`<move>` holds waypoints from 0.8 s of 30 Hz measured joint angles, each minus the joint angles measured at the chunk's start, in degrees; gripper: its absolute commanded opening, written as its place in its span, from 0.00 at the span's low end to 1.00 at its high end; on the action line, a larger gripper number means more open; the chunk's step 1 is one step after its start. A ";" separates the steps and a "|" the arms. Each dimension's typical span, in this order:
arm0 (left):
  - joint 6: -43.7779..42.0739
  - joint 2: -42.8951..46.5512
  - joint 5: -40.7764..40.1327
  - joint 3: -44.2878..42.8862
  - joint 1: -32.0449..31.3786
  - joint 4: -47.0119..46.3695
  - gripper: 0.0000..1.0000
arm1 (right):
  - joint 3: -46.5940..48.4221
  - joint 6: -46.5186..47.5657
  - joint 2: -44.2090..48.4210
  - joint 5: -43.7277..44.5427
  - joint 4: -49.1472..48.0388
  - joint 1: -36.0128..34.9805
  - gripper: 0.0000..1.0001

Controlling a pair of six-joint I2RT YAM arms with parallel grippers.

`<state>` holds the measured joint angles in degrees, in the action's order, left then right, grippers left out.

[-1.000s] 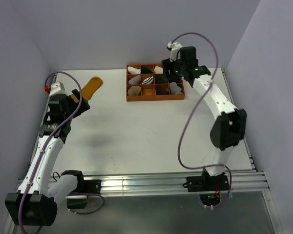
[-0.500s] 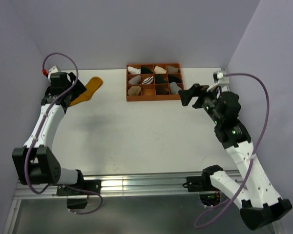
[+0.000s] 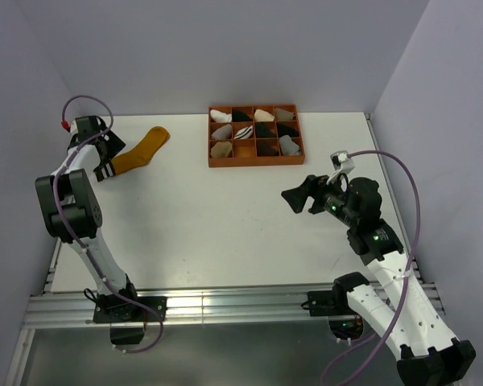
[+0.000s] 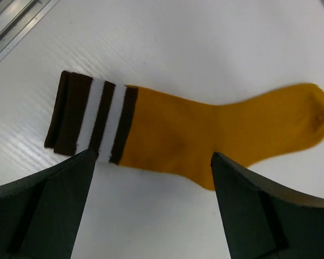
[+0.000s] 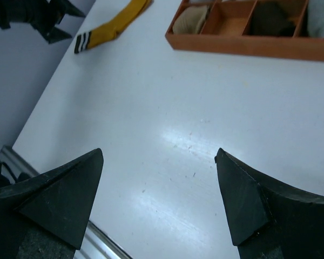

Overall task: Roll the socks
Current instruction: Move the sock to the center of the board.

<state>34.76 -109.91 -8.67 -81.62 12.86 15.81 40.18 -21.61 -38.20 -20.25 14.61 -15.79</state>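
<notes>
The mustard-yellow sock (image 3: 141,150) is lying flat and unrolled at the far left of the white table (image 3: 209,217). Its toe is pointing towards the back wall, and its cuff, banded dark brown and white, is pointing towards the near left. Right at that cuff end the left gripper (image 3: 105,166) is hanging over it. In the wrist view the sock (image 4: 205,140) is stretching across the frame, and the left gripper (image 4: 152,162) is standing with its jaws spread wide, one finger (image 4: 54,205) down by the stripes and the other beside the heel. It is gripping nothing, and whether the tips are grazing the fabric is not possible to tell. Well away to the right, at the back of the table, the orange tray (image 3: 255,163) is sitting with small bundles in its compartments: white, black, beige, grey and one striped. Nearer the front and right of that, the right gripper (image 3: 299,197) is hovering over bare table, facing left. Its own camera is showing the right gripper (image 5: 159,155) with jaws thrown fully wide and nothing between them. The tray's near wall (image 5: 232,46) is running along the top of that view, with the sock (image 5: 112,28) far off at the upper left.
</notes>
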 measured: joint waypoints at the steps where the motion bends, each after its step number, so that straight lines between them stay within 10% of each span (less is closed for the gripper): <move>1: 0.00 -1.53 0.57 -0.74 0.46 -0.09 0.94 | -0.61 0.13 -0.13 -0.81 0.46 -0.02 0.92; 16: -1.27 -13.33 5.77 -9.20 2.82 1.64 0.90 | -1.38 3.15 0.55 -4.50 1.49 0.00 0.90; 24: 6.78 -0.83 9.33 7.69 1.29 2.16 0.90 | -2.08 3.48 0.46 -4.85 1.44 0.00 0.90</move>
<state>41.54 -110.74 0.67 -73.93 14.15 17.98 38.11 -18.13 -37.74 -25.10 16.05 -15.79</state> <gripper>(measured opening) 0.899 0.902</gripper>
